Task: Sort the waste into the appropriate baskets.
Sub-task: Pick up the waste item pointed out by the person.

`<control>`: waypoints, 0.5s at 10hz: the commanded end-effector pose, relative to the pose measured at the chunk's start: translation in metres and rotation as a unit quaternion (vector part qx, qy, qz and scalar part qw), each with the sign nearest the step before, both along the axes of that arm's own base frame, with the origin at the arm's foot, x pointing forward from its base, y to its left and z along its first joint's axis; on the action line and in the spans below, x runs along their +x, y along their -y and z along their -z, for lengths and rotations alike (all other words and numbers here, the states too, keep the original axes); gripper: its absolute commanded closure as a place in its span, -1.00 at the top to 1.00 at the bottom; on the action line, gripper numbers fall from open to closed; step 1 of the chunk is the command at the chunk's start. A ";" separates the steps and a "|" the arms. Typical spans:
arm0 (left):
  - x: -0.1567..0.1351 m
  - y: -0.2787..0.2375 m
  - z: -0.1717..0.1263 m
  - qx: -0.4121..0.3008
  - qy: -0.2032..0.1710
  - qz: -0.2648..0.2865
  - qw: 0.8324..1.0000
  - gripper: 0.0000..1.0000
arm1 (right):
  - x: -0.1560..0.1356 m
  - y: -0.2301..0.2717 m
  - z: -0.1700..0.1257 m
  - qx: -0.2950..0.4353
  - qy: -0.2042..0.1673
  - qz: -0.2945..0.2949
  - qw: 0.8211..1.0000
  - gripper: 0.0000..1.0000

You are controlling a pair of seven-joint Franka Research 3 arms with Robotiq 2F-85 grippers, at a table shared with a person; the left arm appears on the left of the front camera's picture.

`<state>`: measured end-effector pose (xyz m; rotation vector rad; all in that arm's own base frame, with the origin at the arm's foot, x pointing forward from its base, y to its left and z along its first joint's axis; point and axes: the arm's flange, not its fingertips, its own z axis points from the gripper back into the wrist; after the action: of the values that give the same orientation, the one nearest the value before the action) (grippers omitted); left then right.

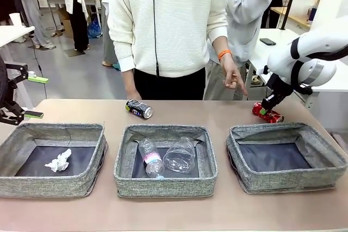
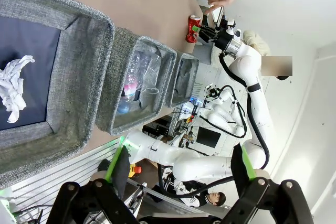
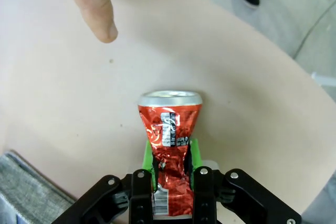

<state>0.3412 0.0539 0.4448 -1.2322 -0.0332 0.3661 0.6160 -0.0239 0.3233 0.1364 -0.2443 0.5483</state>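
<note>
Left pincer [image 1: 33, 97] hangs wide open at the surface's [image 1: 179, 113] left edge. Left basket [image 1: 22, 180] holds the crumpled white tissue [image 1: 58, 161]. Middle basket [image 1: 163, 184] holds the pink-labelled bottle [image 1: 150, 158] and crushed clear bottle [image 1: 179, 156] — dark blue can [image 1: 139, 108] lies behind it. Right pincer [image 1: 267, 105] clamps the crushed red can [image 1: 270, 115] behind the right basket [image 1: 283, 180].
</note>
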 end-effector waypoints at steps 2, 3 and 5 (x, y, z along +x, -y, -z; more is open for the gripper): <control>-0.002 -0.002 -0.001 -0.002 0.009 0.006 1.000 1.00 | 0.004 0.002 -0.002 -0.005 0.000 0.017 1.000 -1.00; -0.002 -0.002 -0.001 -0.002 0.009 0.006 1.000 1.00 | 0.000 0.004 -0.021 0.002 0.022 0.065 0.998 -1.00; -0.002 -0.002 -0.001 -0.002 0.009 0.006 1.000 1.00 | -0.051 0.012 -0.112 0.100 0.090 0.173 0.976 -1.00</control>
<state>0.3411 0.0540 0.4450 -1.2323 -0.0338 0.3656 0.6061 -0.0383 0.3899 0.1794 -0.3797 0.3026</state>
